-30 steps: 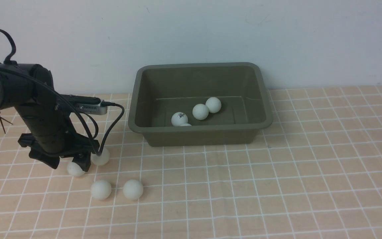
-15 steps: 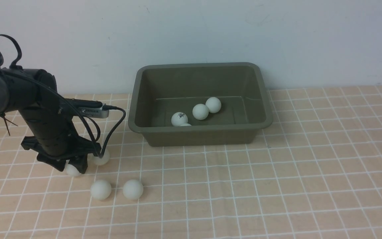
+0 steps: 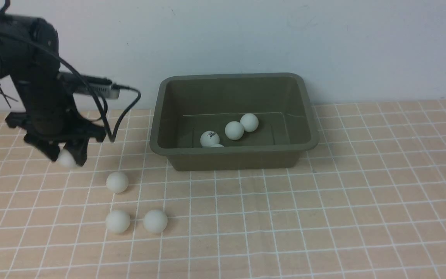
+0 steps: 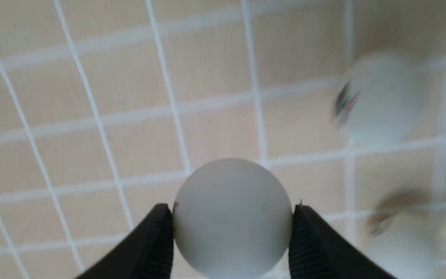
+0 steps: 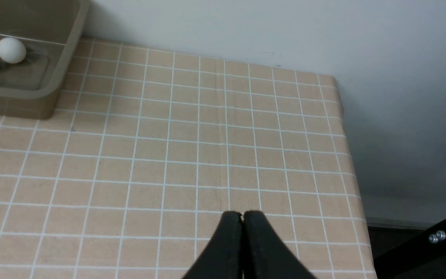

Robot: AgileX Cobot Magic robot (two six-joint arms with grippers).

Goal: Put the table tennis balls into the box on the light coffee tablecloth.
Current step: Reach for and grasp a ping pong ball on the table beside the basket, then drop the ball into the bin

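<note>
The left gripper (image 3: 67, 157) was clamped on one table tennis ball (image 4: 232, 217), with a black finger (image 4: 153, 244) pressed on each side of it. It hung at the left side of the scene, left of the box (image 3: 232, 159) and apart from it. The held ball appeared to be off the light coffee tablecloth (image 3: 323, 213).

Three more balls lay on the cloth, nearer than the gripper. A single ball (image 3: 117, 182) lay a little to its right. Closer to the near edge lay a left ball (image 3: 118, 221) and a right ball (image 3: 155, 221), beside each other with a small gap.

The olive-green box stood at the far middle of the cloth, close to the white wall (image 3: 246, 35). Inside it were a printed ball (image 3: 210, 138) and two plain balls (image 3: 234, 130) side by side. A fourth ball (image 3: 216, 145) was mostly hidden behind the near wall of the box.

The right gripper (image 5: 242, 217) showed only in its own wrist view. Its fingers were pressed together with nothing between them, over bare cloth to the right of the box.
</note>
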